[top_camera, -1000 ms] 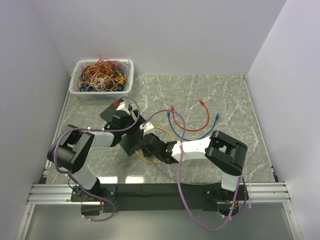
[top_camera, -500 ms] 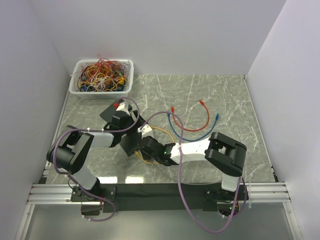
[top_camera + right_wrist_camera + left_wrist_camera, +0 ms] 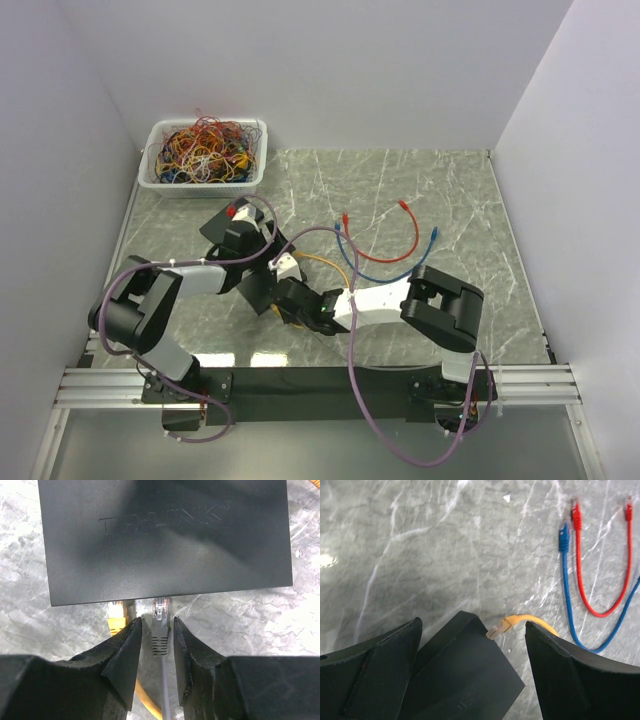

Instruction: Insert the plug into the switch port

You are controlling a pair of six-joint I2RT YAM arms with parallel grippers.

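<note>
I see my right gripper (image 3: 156,635) narrowly straddling one grey plug (image 3: 160,616) at the switch (image 3: 165,535) edge beside one yellow plug (image 3: 116,616), my left gripper (image 3: 470,670) wide open around the switch, then two loose cables, one red (image 3: 395,245), one blue (image 3: 385,268), and one basket (image 3: 203,152).

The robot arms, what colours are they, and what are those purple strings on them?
Each arm is black with white middle sections. The left arm and right arm both carry a looping purple cable. The fingers are plain, chunky black wedges. A small green light glows on the right arm's wrist.
</note>
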